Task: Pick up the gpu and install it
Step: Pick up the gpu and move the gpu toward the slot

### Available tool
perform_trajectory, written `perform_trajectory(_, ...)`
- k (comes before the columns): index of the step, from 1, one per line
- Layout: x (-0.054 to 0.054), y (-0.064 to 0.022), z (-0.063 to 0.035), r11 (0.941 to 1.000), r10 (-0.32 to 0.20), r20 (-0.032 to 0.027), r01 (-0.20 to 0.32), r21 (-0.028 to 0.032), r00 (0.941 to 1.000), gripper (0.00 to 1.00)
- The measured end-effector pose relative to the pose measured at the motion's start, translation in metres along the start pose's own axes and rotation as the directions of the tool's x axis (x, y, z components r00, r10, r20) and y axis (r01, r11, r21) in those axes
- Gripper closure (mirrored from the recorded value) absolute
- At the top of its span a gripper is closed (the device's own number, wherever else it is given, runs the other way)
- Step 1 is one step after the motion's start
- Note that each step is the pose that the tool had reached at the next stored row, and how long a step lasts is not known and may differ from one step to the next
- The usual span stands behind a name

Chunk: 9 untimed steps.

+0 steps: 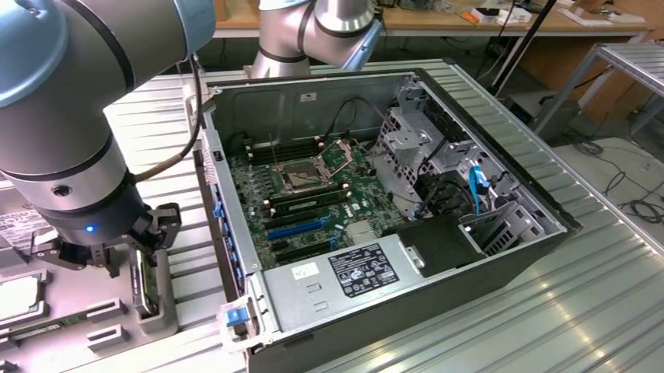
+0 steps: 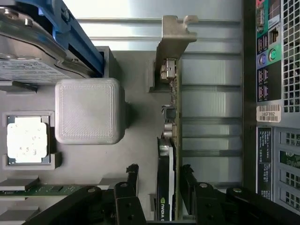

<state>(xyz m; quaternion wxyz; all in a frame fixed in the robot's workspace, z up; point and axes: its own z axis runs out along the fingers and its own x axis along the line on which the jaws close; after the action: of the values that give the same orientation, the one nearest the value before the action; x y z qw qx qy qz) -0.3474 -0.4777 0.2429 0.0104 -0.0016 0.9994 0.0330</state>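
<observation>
Pick-up step: hand (image 2: 160, 172) fully open, straddling the edge-standing gpu (image 2: 168, 154), holding nothing. Closing calls for even contact on both faces.

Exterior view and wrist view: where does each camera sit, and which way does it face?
Exterior view: raised, off the arm, looking down into the open computer case; the arm and gripper show at the exterior view's left.
Wrist view: on the wrist, looking straight down at the gpu standing edge-on in a grey tray; the open gripper straddles it.
Shared: gripper, tray, computer case.
</observation>
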Motion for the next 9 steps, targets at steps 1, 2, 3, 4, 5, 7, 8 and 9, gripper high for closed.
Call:
perform_trajectory(1,0.0000,0.0000,0.0000,1.0000,0.000,-0.0001,0.000,-0.0002,1.0000,0.52)
perform_trajectory(2,0.0000,0.0000,0.0001,1.0000,0.000,0.0000,0.000,-0.0003,1.0000,0.52)
perform_trajectory(3,0.0000,0.0000,0.0000,1.0000,0.000,-0.0001,0.000,-0.0003,1.0000,0.52)
perform_trajectory(4,-0.0002,0.0000,0.0003,1.0000,0.000,0.0000,0.000,-0.0003,1.0000,0.52)
perform_trajectory(5,-0.0013,0.0002,0.0013,1.0000,0.000,0.0001,0.000,-0.0004,1.0000,0.52)
perform_trajectory(7,-0.0037,0.0004,0.0027,1.0000,0.000,0.0002,0.000,-0.0004,1.0000,0.52)
perform_trajectory(8,-0.0037,0.0004,0.0028,1.0000,0.000,0.0001,0.000,-0.0004,1.0000,0.52)
perform_trajectory(9,-0.0038,0.0004,0.0027,1.0000,0.000,0.0000,0.000,-0.0003,1.0000,0.52)
